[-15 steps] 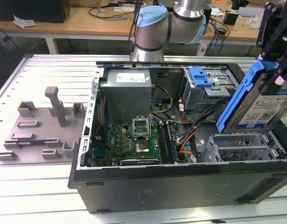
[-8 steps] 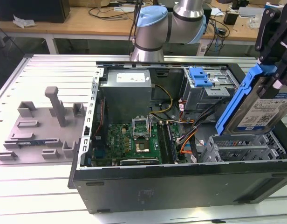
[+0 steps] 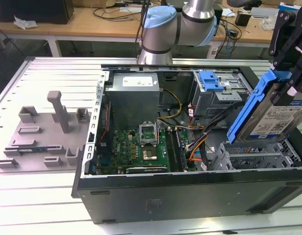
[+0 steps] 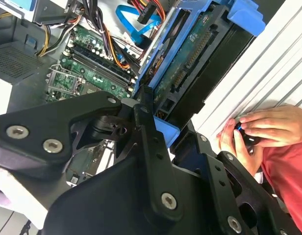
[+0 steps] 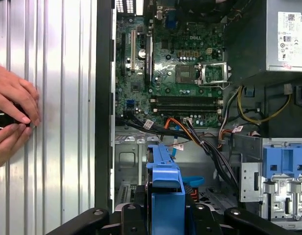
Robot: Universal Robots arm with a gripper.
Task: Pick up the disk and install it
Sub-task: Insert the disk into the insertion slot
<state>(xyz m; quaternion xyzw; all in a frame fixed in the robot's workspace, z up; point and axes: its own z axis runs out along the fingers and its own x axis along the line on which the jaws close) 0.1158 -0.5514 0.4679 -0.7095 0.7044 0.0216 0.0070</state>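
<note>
The gripper [image 3: 289,82] stands at the right edge of the exterior view, and its black fingers are closed on the disk [image 3: 270,116]. It holds the disk in the air, tilted with one end high, above the metal drive cage [image 3: 253,157] in the lower right corner of the open computer case [image 3: 190,198]. From what I see, the disk does not touch the cage.

I judge the disk to be stiff and rather heavy for its size, because the body is metal. The silver faces look smooth, so they may slip under hard fingers. The blue carrier [image 3: 246,111] around it is plastic and probably bends a little. In the second wrist view the green circuit board [image 4: 194,55] on its underside lies bare, and this part I consider fragile. To my mind the good place to hold it is on the narrow sides, over the carrier rails, not on the board or the label.

Some things are hard to make out. The frame edge cuts off the far side of the disk, and the disk itself hides the slot below it. The exact contact of the fingers with the carrier is covered by the black linkage in both wrist views. A person's hands [image 5: 13,115] rest on the ribbed table [image 5: 62,147] beside the case, around something small and dark that I cannot identify.
</note>
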